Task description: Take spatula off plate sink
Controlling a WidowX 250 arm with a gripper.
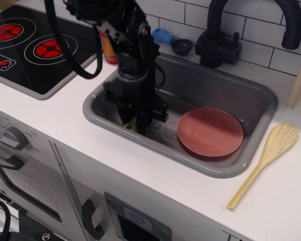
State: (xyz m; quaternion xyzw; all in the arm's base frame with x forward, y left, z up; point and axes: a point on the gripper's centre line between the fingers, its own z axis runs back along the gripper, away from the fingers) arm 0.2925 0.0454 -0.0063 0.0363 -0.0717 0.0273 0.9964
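My gripper [134, 122] is low in the left front part of the grey sink [251, 100], near the sink floor. A bit of the lime-green handle of the spatula [131, 125] shows between the fingers; its blade is hidden by the gripper. The gripper looks shut on the spatula. The terracotta-pink plate [210, 131] lies bare in the right front of the sink, apart from the gripper, to its right.
A pale wooden spoon [265, 161] lies on the counter right of the sink. A black faucet [226, 35] stands behind the sink. A red bottle [108, 47], a blue item [164, 36] and a dark cup [182, 46] stand at the back. The stove [25, 45] is at left.
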